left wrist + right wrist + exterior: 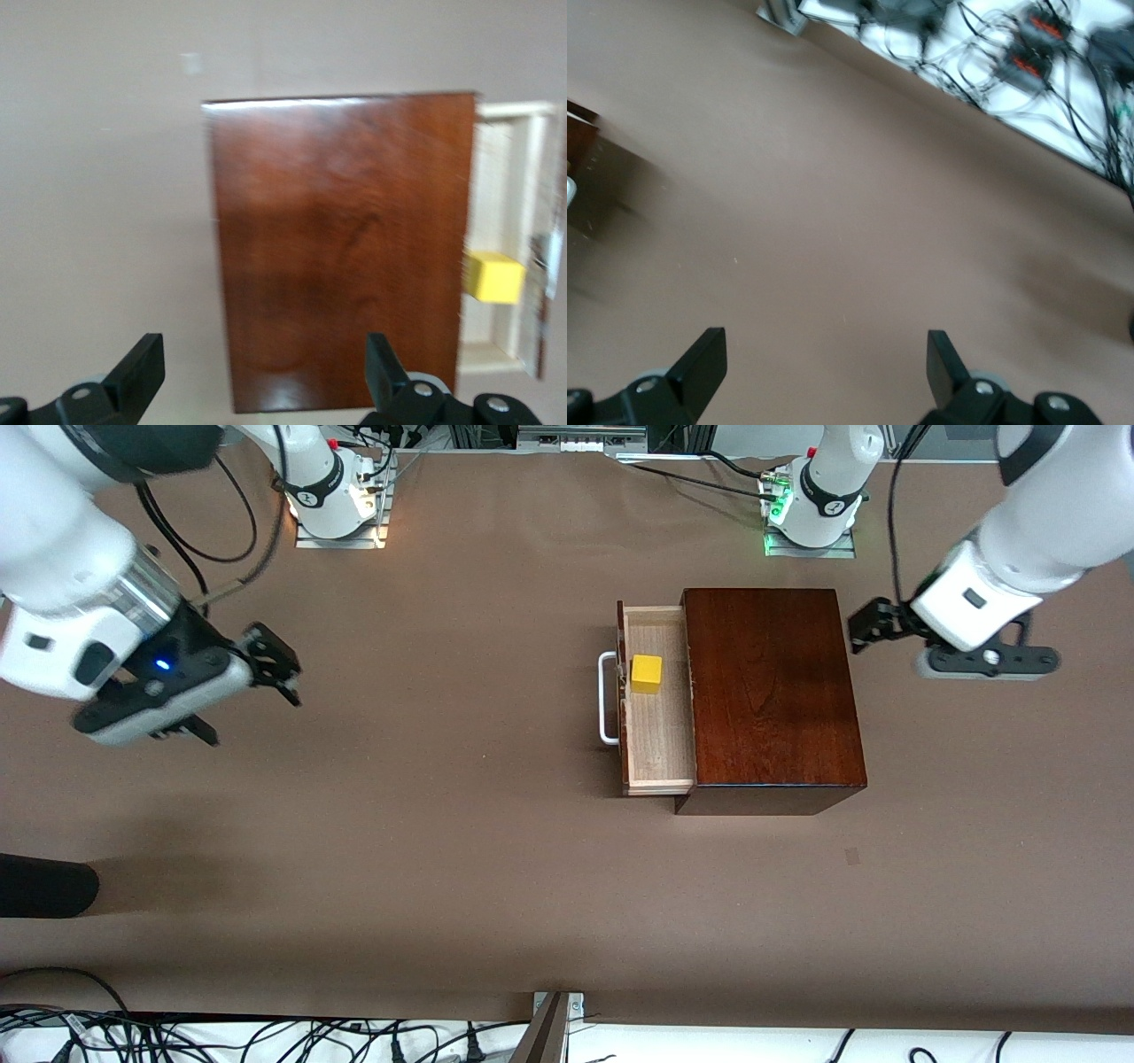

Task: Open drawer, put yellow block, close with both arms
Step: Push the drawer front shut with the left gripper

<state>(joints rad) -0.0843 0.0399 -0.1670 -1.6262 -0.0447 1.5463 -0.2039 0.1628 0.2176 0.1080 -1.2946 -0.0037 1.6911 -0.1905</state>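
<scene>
The mahogany box (771, 691) stands mid-table with its drawer (660, 735) pulled out toward the right arm's end, the white handle (608, 698) leading. The yellow block (646, 673) rests inside the drawer's pale tray. My left gripper (864, 631) hovers open and empty beside the box's closed end, toward the left arm's end of the table. In the left wrist view its fingers (142, 367) frame the box (337, 248), with the yellow block (493, 276) past it. My right gripper (279, 666) hangs open over bare table toward the right arm's end, and in its own view the right gripper (824, 363) holds nothing.
Brown paper covers the table (443, 824). A black object (44, 886) lies at the right arm's end near the front camera. Cables (266, 1036) run along the edge nearest the camera. Both base mounts (341, 514) sit along the edge farthest from it.
</scene>
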